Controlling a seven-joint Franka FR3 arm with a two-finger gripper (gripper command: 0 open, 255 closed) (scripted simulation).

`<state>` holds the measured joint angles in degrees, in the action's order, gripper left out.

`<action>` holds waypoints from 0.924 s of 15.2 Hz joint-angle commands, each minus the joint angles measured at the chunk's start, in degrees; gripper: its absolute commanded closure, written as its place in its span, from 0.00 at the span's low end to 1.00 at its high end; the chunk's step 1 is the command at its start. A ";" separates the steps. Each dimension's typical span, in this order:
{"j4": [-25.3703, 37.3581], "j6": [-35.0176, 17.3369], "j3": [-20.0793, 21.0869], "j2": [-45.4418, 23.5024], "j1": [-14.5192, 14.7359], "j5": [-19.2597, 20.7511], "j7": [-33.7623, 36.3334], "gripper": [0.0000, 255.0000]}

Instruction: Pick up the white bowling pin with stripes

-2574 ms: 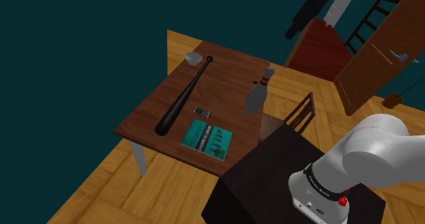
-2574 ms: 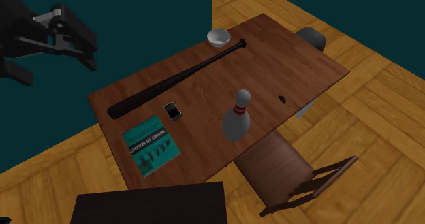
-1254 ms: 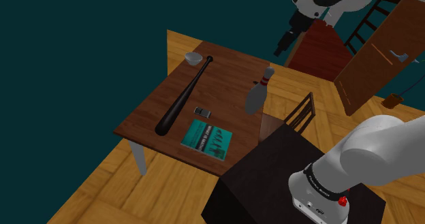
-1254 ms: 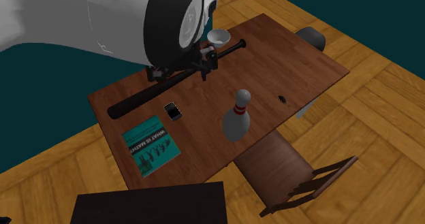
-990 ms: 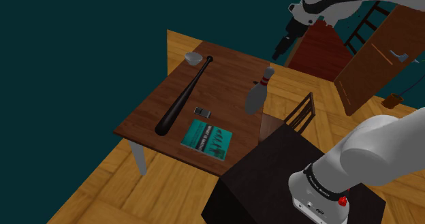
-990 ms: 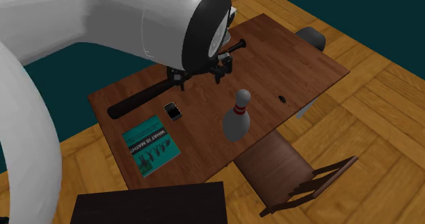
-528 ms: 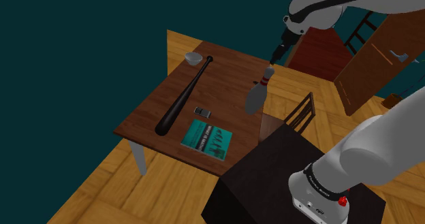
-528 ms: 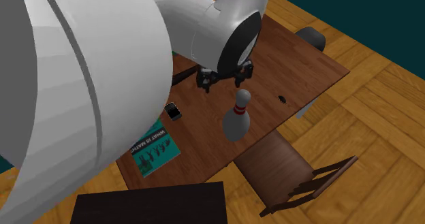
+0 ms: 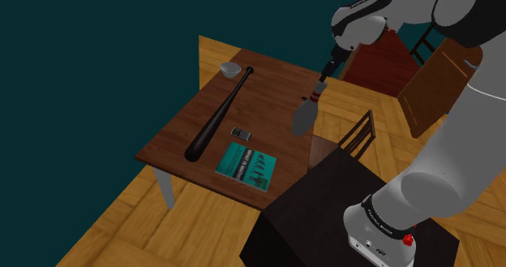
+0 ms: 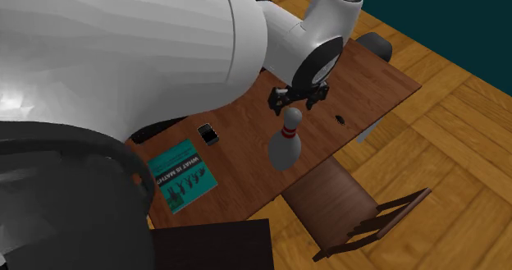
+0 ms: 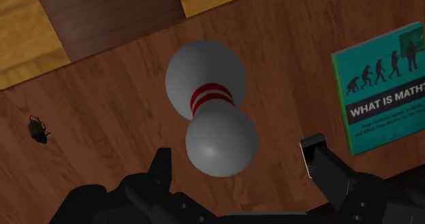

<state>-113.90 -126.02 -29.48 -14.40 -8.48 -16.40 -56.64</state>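
Bowling pin [image 11: 211, 107] upright, hand [image 11: 238, 154] spread above, bowl [image 9: 230, 67] apart

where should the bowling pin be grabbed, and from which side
Grip the bowling pin at the narrow red-striped neck under its head, coming straight down from above: it stands upright, and the open gripper hangs over the head with a finger on either side.

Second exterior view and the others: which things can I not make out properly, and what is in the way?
Bat: second exterior view, the arm covers most of it.
Book: wrist view, cut off by the edge.
Dark speck: too small to identify.
Pin base: wrist view, hidden by its own body.
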 commanded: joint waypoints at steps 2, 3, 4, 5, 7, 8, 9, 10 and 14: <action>0.73 -1.32 0.48 -2.83 -0.98 -1.89 -1.73 0.00; 0.51 -1.91 0.63 -3.29 -1.09 -2.26 -2.02 0.00; 0.30 -2.51 0.79 -3.75 -1.21 -2.65 -2.32 0.00; 0.10 -3.09 0.96 -4.23 -1.33 -3.04 -2.63 0.00; -0.26 -4.25 1.31 -5.20 -1.58 -3.83 -3.24 0.00; -0.35 -4.58 1.42 -5.48 -1.65 -4.07 -3.42 0.00; -0.36 -4.58 1.42 -5.48 -1.65 -4.06 -3.42 0.00; -0.44 -4.59 1.38 -5.40 -1.67 -4.03 -3.47 1.00; -0.45 -4.58 1.37 -5.38 -1.68 -4.02 -3.47 1.00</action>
<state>-114.31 -130.60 -28.12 -19.74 -10.15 -20.42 -60.11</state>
